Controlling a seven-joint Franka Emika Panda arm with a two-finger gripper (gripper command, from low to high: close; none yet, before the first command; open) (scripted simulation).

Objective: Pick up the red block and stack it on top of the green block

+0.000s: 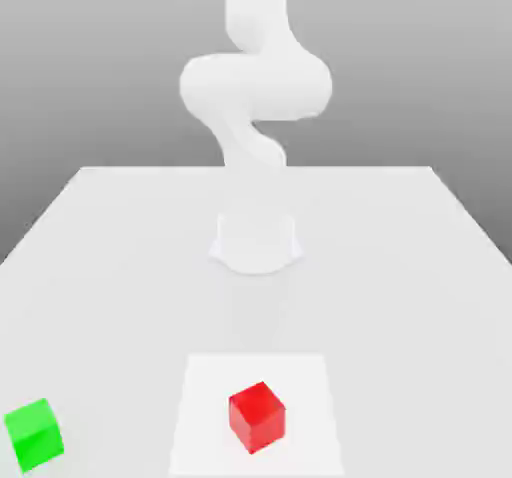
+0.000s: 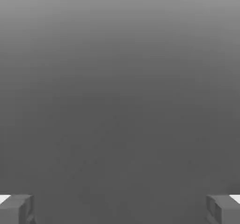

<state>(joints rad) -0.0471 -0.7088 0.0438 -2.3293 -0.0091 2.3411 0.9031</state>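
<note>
On the bench (image 1: 120, 226), near the exterior view's front edge, the red block (image 1: 257, 417) sits at about six o'clock from the arm (image 1: 255, 86) base; the green block (image 1: 34, 434) lies at its nine o'clock, well apart. Jaws (image 2: 120, 209) are spread wide, empty, facing blank grey, so reaching red likely means tipping down first.

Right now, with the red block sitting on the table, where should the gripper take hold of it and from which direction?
Come straight down from above and close on two opposite vertical faces of the red block. It sits flat but turned corner-on in the exterior view, so the open gripper should probably rotate to match those faces. The green block stands well apart.
</note>
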